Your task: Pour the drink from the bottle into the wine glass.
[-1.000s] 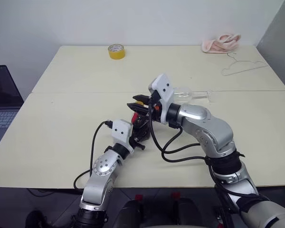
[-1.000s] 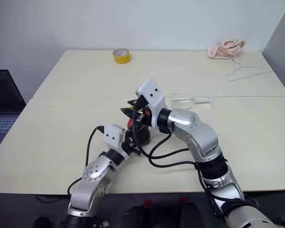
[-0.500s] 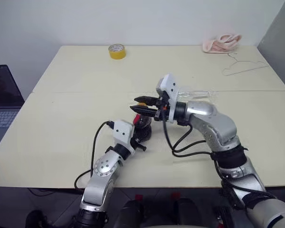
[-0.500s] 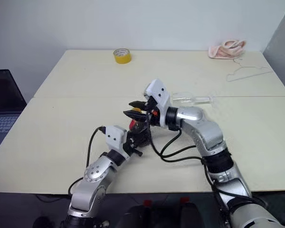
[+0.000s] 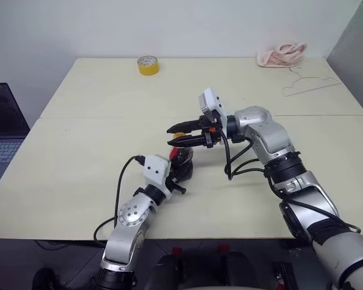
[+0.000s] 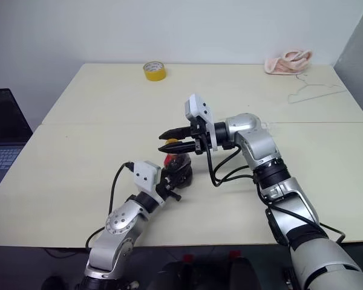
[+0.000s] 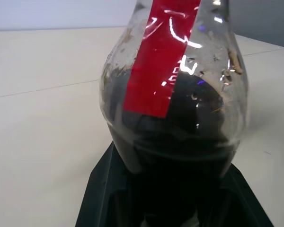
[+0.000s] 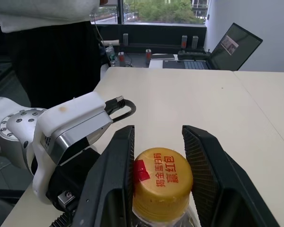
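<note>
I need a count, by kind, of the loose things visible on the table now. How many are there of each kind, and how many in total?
Bottle: 1
Tape roll: 1
Cloth: 1
Hanger: 1
Total: 4

Pale table (image 5: 78,157) bears tape roll (image 5: 148,64), pink cloth (image 5: 281,54), wire hanger (image 5: 308,84) (far side), bottle (image 5: 181,162).

Table: two cream tops (image 5: 97,151) joined at a seam
Wall: plain white (image 5: 169,27) behind the table, grey panel (image 5: 354,42) at the right
Laptop: open (image 5: 3,130), left of the table
Windows: trees outside (image 8: 165,9) in the right wrist view
</note>
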Controlling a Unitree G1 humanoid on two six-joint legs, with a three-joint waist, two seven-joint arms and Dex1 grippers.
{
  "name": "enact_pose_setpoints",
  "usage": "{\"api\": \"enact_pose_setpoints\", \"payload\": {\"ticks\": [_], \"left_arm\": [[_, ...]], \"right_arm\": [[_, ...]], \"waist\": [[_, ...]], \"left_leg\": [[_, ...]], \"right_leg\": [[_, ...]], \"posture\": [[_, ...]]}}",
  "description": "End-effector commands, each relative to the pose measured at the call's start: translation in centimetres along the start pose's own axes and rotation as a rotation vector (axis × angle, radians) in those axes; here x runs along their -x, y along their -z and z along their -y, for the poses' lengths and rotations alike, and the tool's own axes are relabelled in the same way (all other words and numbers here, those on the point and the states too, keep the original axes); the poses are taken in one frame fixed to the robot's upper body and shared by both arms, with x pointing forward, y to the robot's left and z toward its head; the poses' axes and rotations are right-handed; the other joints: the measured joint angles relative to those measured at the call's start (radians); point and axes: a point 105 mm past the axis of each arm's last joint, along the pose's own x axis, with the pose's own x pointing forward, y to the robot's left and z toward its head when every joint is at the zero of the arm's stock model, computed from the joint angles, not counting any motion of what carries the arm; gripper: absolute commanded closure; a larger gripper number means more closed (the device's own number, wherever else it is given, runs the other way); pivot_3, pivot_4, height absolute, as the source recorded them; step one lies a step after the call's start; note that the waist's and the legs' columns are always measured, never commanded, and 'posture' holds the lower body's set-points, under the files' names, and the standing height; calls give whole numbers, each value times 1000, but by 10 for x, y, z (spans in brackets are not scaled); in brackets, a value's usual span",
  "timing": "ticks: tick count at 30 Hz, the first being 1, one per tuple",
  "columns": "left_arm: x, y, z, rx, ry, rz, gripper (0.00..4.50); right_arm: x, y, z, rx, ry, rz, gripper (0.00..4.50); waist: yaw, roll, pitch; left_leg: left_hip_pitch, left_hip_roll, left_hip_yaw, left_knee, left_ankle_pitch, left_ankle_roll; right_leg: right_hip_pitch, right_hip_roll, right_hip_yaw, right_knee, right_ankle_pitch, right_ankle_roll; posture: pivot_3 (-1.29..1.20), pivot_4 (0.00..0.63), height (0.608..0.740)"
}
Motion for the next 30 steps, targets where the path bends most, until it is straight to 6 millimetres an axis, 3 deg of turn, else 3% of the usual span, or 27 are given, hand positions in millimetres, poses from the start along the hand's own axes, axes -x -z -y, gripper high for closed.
{"api": "enact_pose_setpoints", "payload": {"ticks": [1,6,7,14,20,23,30], "left_arm": [[0,-2,-5,-3,-25,-1,3440],[-1,-2,-3,0,-14,-3,3443],[-2,-3,-3,0,-12,-3,3448],[-3,-3,-2,-1,-1,-4,3456],[-4,-3,-2,-4,-2,-4,3457],[-3,-2,-4,-5,-5,-5,3457],[-2,-2,-4,-6,-7,-3,3457]], "right_arm": [[-10,-23,-9,46,-69,55,1900],[-8,-31,-12,51,-58,69,149],[-7,-34,-14,54,-57,73,0],[9,-54,-9,82,72,114,0],[34,-62,17,55,439,182,0],[33,-51,6,-2,534,128,0],[16,-39,-24,-147,568,73,0]], "waist": [[0,0,0],[1,0,0],[1,0,0],[2,0,0],[2,0,0],[3,0,0],[2,0,0]], "left_leg": [[0,0,0,0,0,0],[0,0,0,0,0,0],[0,0,0,0,0,0],[0,0,0,0,0,0],[0,0,0,0,0,0],[0,0,0,0,0,0],[0,0,0,0,0,0]], "right_leg": [[0,0,0,0,0,0],[0,0,0,0,0,0],[0,0,0,0,0,0],[0,0,0,0,0,0],[0,0,0,0,0,0],[0,0,0,1,0,0],[0,0,1,1,0,0]], "posture": [[0,150,740],[0,150,740],[0,150,740],[0,150,740],[0,150,740],[0,150,740],[0,150,740]]}}
